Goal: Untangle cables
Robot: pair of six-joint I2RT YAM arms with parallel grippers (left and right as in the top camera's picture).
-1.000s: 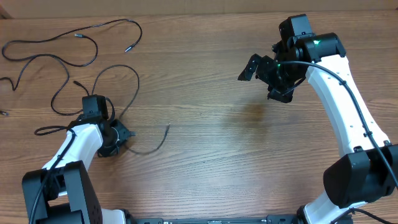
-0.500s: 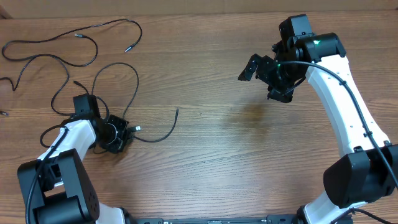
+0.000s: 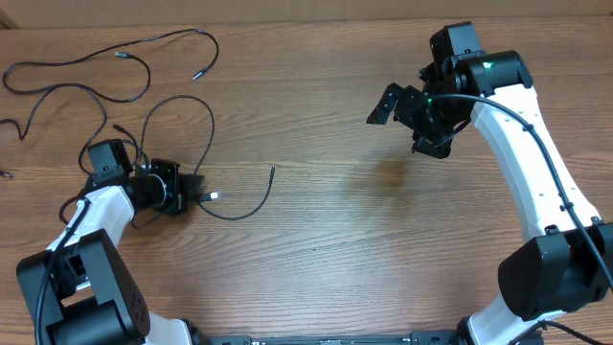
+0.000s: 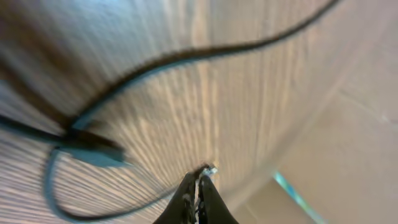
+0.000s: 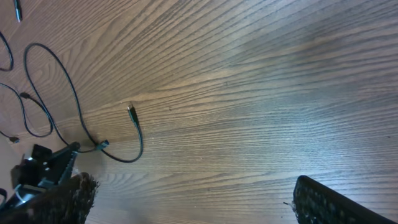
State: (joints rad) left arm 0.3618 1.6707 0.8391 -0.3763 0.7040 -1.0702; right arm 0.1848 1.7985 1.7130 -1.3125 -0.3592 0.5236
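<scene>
Several thin black cables lie on the wooden table at the left. One long cable (image 3: 144,72) snakes across the far left corner. Another cable (image 3: 210,134) forms a loop by my left gripper (image 3: 196,189). That gripper is low over the table and shut on nothing, near a cable's small pale plug (image 3: 213,196). The plug shows at the left of the blurred left wrist view, away from the shut fingertips. The cable's free end (image 3: 273,171) curls to the right. My right gripper (image 3: 410,120) is open and empty, held above the table far to the right.
The right wrist view shows a cable lying on the table, its free end (image 5: 130,111) and the left gripper (image 5: 43,165) at the lower left. Bare wood table (image 3: 345,240) lies between the arms. A small dark plug (image 3: 5,173) sits at the left edge.
My left gripper has moved left and a little farther back, leaving the cable lying on the table. The cable's free end swung up and to the right. The right arm has not moved.
</scene>
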